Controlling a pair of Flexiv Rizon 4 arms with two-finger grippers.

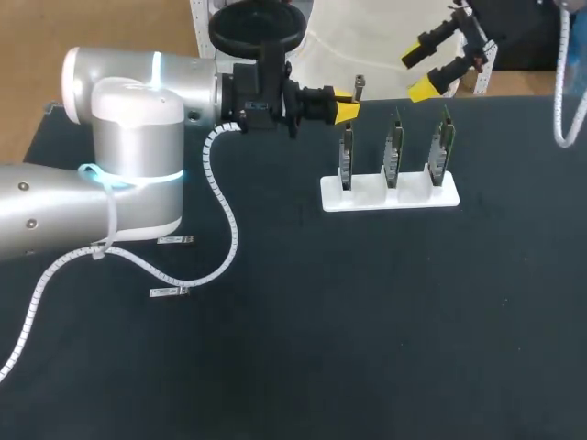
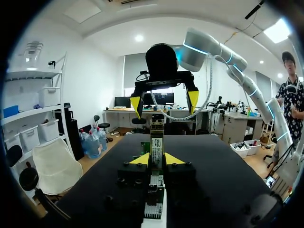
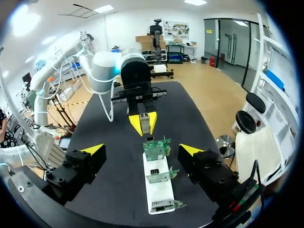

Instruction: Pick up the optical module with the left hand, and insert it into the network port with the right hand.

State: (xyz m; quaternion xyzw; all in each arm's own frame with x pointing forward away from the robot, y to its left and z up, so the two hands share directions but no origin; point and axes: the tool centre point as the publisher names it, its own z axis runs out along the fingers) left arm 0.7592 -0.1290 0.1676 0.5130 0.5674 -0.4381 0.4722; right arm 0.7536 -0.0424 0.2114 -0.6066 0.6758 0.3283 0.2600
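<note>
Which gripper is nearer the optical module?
Left. The left gripper is shut on the optical module, holding it upright above one end of the card rack. The right gripper hangs open, apart from it, near the rack's other end.

I get bright, even light from overhead in all three views. The black table [image 1: 367, 321] soaks it up and stays matte, so shadows barely show on it. The left arm [image 1: 128, 137] carries a broad sheen on its silver shell, and its cyan ring glows. In the right wrist view the white stand [image 3: 159, 190], ahead of the right gripper [image 3: 142, 151], is close to washed out. The optical module [image 3: 146, 121], clamped between the tips of the left gripper [image 3: 144, 124], catches a pale glint.
</note>
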